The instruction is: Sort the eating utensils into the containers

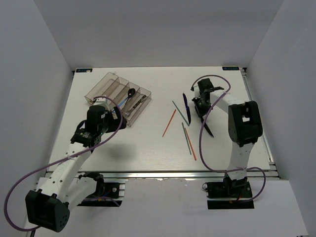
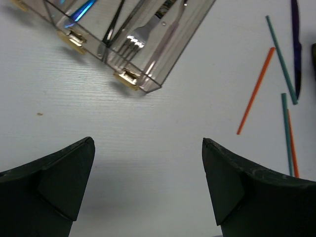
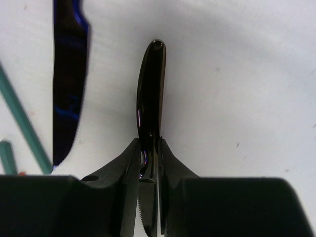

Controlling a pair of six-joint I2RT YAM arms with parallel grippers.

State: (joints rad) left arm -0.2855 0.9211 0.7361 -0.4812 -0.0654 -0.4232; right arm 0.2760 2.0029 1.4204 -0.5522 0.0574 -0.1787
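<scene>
- The right gripper (image 3: 148, 148) was seen at the bottom middle of the right wrist view. Its jaws were pressed tight onto a dark knife (image 3: 151, 89).
- The dark knife was pinched where the handle meets the toothed blade. Its round end was pointed at the top of the frame.
- Whether the dark knife was lifted off the table (image 3: 237, 74) could not be told.
- A blue knife (image 3: 69, 74) was laid flat at the upper left of that view, just beside the dark knife but not touching it.
- The left gripper (image 2: 148, 143) was shown at the bottom of the left wrist view. Its jaws were spread wide, with only white table seen between them.
- The tray (image 1: 106, 84) was placed at the upper left of the top view, near the left gripper.
- A silver fork (image 2: 140, 37) and a dark spoon (image 1: 131, 92) were kept inside the tray.
- Orange chopsticks (image 1: 169, 122) and green chopsticks (image 1: 180, 112) were scattered in the middle of the top view, between the tray and the right gripper.
</scene>
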